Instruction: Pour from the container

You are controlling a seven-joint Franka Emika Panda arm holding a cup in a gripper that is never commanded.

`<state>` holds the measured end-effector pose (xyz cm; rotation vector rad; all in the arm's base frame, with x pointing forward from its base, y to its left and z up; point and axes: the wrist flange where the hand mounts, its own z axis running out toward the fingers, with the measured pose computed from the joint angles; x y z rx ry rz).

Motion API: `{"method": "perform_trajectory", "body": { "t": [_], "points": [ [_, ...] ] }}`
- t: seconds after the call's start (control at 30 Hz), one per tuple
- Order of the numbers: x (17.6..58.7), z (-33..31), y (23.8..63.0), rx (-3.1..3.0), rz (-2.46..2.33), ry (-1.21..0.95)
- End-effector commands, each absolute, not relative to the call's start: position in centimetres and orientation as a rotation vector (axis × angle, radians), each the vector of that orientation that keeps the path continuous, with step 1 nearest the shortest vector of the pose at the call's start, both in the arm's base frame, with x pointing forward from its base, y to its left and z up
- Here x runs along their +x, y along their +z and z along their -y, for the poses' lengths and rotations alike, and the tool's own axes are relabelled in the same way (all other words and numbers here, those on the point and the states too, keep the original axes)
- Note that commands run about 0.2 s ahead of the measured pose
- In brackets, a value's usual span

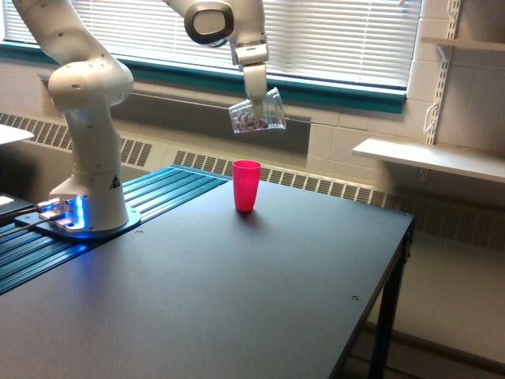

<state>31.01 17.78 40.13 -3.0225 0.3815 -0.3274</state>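
Observation:
The container (258, 113) is a small clear cup with dark and reddish bits lying in its lower side. It hangs tilted in the air, its mouth turned toward the exterior view's right. My gripper (256, 96) is shut on it from the side. A bright pink-red tumbler (246, 185) stands upright on the dark table, directly below the container with a clear gap between them. Nothing is seen falling from the container.
The white arm base (88, 170) stands on a ribbed blue-lit plate at the exterior view's left. The dark table (237, 284) ends at an edge on the right. Behind are window blinds, a radiator grille and a wall shelf (430, 158).

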Motion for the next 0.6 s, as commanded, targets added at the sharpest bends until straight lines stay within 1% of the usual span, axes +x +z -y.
{"method": "perform_trajectory", "body": {
  "t": [0.03, 0.6],
  "points": [
    [29.9, -18.6, 39.4, -3.033, -0.307, -0.272],
    [25.6, -24.4, 36.4, -3.080, -0.010, -0.102]
  ]
}}
